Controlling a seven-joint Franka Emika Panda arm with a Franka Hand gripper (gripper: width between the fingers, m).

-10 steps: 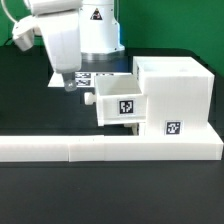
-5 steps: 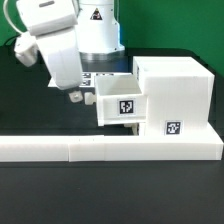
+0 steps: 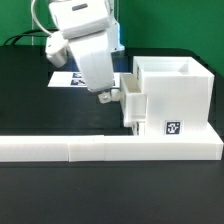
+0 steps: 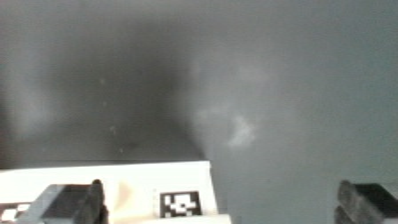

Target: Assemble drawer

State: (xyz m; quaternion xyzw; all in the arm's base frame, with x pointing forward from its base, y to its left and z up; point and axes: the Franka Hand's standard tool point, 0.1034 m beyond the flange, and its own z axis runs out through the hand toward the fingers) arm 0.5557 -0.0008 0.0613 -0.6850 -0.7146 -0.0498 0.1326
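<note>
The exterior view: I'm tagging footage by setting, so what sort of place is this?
Probably a robotics lab bench: a black table, a white drawer case bearing a square tag, the marker board, and the arm's gripper above.

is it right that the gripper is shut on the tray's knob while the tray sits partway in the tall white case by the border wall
Not quite. The wrist view shows the gripper open, its fingers far apart with nothing between them, so it holds no knob. The rest stands: in the exterior view the tray sits partway in the tall white case, next to the border wall.
</note>
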